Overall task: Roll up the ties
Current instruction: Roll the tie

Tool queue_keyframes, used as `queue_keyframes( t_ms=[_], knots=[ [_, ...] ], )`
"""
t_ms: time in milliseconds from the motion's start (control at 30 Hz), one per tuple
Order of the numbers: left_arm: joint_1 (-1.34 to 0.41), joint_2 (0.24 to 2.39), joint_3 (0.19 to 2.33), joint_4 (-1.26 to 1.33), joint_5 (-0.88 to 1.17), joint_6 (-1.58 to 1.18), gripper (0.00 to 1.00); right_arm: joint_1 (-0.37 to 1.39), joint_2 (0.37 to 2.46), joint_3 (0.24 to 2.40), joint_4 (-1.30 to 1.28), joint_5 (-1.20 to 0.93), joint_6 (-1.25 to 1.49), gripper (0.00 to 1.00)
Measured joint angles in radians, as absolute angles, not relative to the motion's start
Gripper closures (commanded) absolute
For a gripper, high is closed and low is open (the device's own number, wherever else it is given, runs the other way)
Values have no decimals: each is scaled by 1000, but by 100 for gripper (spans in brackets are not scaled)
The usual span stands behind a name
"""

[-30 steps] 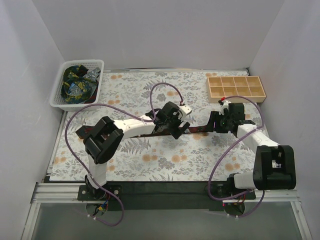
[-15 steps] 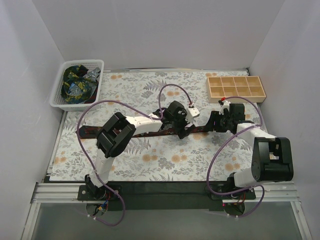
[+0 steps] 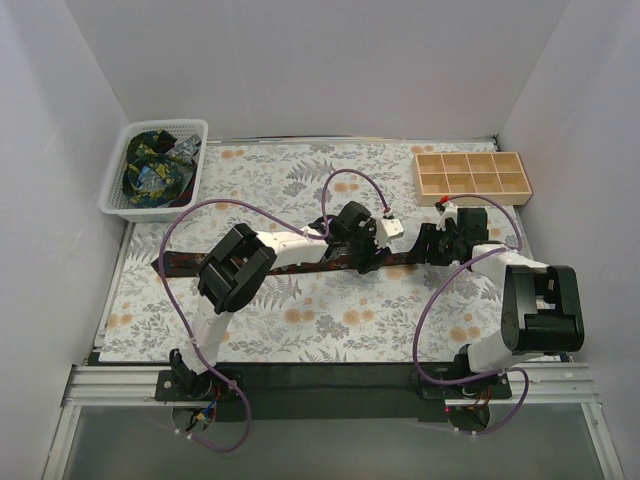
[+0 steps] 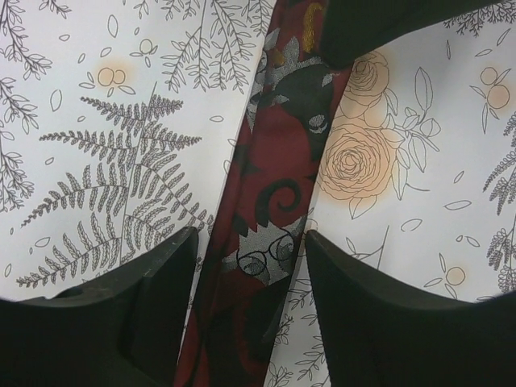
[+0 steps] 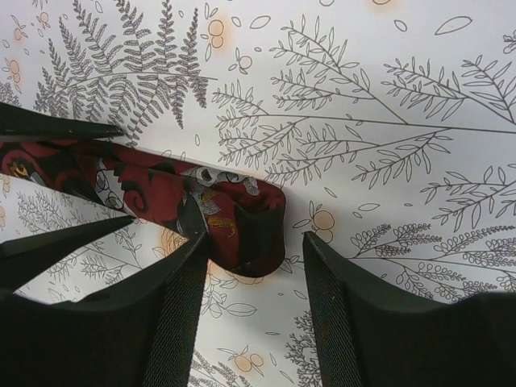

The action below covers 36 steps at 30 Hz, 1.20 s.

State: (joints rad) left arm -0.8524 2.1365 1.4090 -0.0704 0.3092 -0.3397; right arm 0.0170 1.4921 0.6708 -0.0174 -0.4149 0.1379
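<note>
A maroon tie (image 3: 185, 264) with grey and dark figures lies stretched across the floral mat, from the left side to the right gripper. My left gripper (image 3: 366, 254) is open and straddles the tie (image 4: 278, 153) near its right end; the fabric runs between the fingers (image 4: 121, 310) without being pinched. My right gripper (image 3: 437, 247) is open over the tie's folded-over end (image 5: 242, 222), which sits between its fingers (image 5: 379, 322), close to the left one. Other dark ties (image 3: 152, 170) with blue, green and yellow prints are heaped in a basket.
The white plastic basket (image 3: 118, 208) stands at the back left corner. A wooden tray (image 3: 472, 175) with several compartments stands at the back right. Purple cables loop above both arms. White walls close in the mat on three sides.
My left arm has slid right along the tie, closer to the right gripper, uncovering the tie's left part. The right gripper has barely moved.
</note>
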Motion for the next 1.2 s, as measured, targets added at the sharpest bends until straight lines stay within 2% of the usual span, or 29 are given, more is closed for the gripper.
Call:
queue_keyframes(
  t_ms=[67,233,567,667,833,967,1067,1200],
  knots=[
    [-852,2138,1409,-71,323,-335,50,15,1496,671,-12,-421,138,52],
    [-852,2138,1412,-80,344,-324,54,9,1515,671,3,-433,141,64],
    [-846,2138,1425,-145,440,-320,55,-25,1522,671,3,-462,143,65],
    [-846,2137,1425,-149,446,-320,56,-25,1522,671,4,-467,143,64],
    [-846,2137,1425,-150,441,-321,56,-25,1523,671,4,-476,141,52],
    [-846,2137,1425,-151,431,-320,56,-25,1536,677,5,-484,133,53],
    [-846,2137,1425,-151,428,-320,55,-26,1558,688,15,-494,128,59],
    [-846,2137,1428,-157,426,-321,53,-26,1575,691,25,-500,125,88]
  ],
)
